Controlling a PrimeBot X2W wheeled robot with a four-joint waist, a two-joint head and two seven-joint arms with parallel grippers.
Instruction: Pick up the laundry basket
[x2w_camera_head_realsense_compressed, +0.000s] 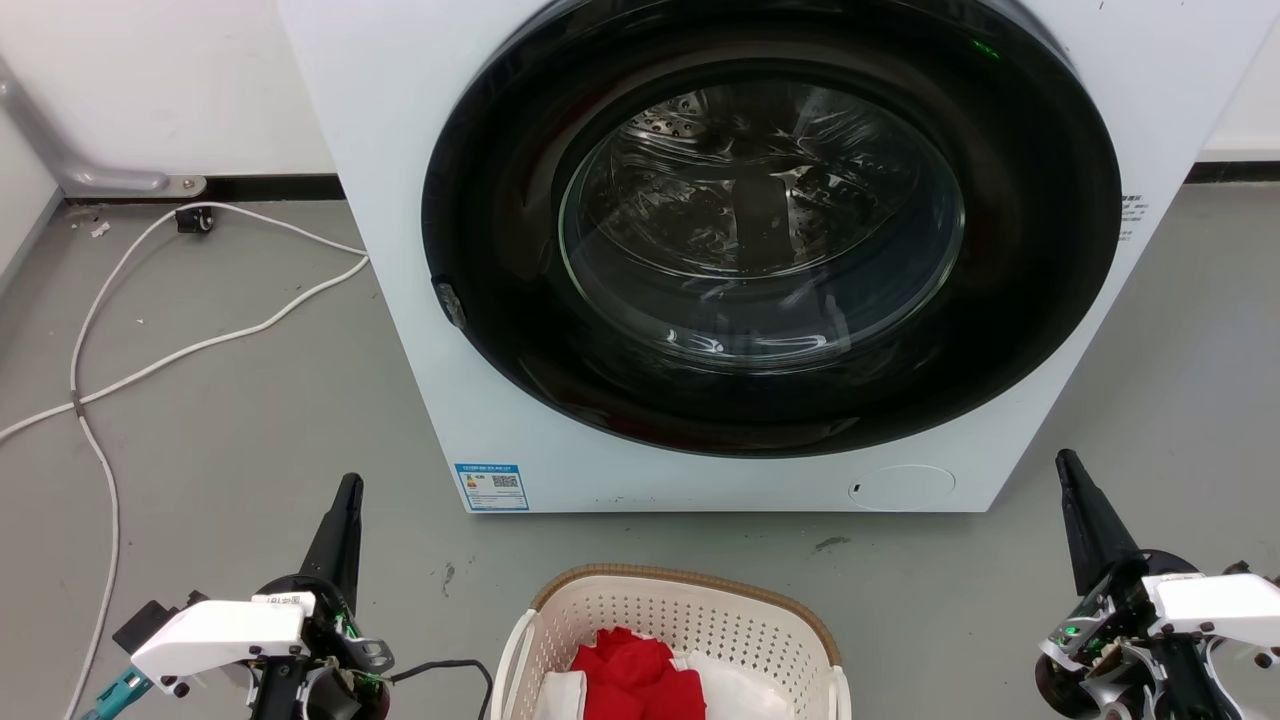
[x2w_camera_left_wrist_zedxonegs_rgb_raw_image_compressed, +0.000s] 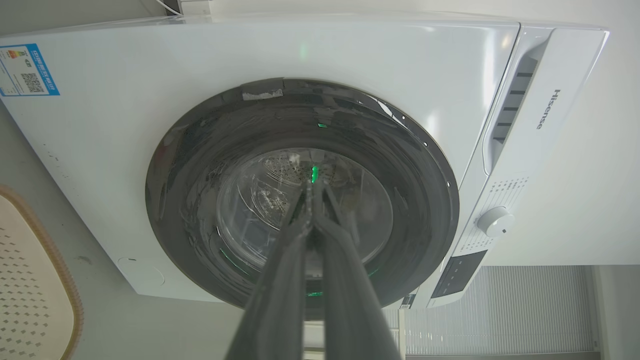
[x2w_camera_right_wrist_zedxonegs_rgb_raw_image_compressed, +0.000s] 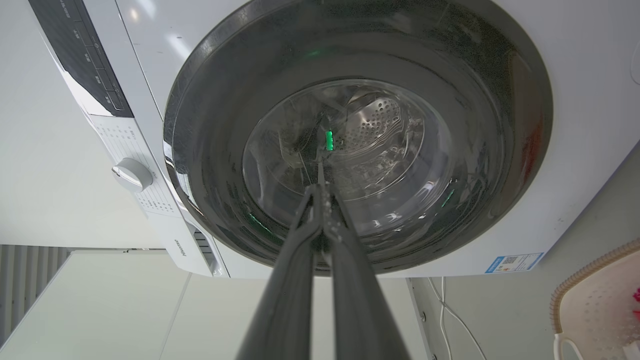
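Note:
The laundry basket (x2w_camera_head_realsense_compressed: 684, 606), cream perforated plastic with a brown woven-look rim, stands on the floor at the bottom centre of the head view, holding red and white cloth. Its wall also shows as the basket (x2w_camera_left_wrist_zedxonegs_rgb_raw_image_compressed: 30, 290) at the left edge of the left wrist view and the basket (x2w_camera_right_wrist_zedxonegs_rgb_raw_image_compressed: 595, 305) at the lower right of the right wrist view. My left gripper (x2w_camera_head_realsense_compressed: 348, 490) is shut with nothing in it, out to the basket's left. My right gripper (x2w_camera_head_realsense_compressed: 1066, 464) is shut too, out to the basket's right. Both point toward the washing machine, fingertips pressed together at the left gripper (x2w_camera_left_wrist_zedxonegs_rgb_raw_image_compressed: 312, 189) and the right gripper (x2w_camera_right_wrist_zedxonegs_rgb_raw_image_compressed: 320, 191).
A white front-loading washing machine (x2w_camera_head_realsense_compressed: 420, 300) with a closed dark round door (x2w_camera_head_realsense_compressed: 770, 230) stands just behind the basket. White cables (x2w_camera_head_realsense_compressed: 150, 350) trail over the grey floor at the left. A small black wheeled part (x2w_camera_head_realsense_compressed: 194, 219) sits by the back wall.

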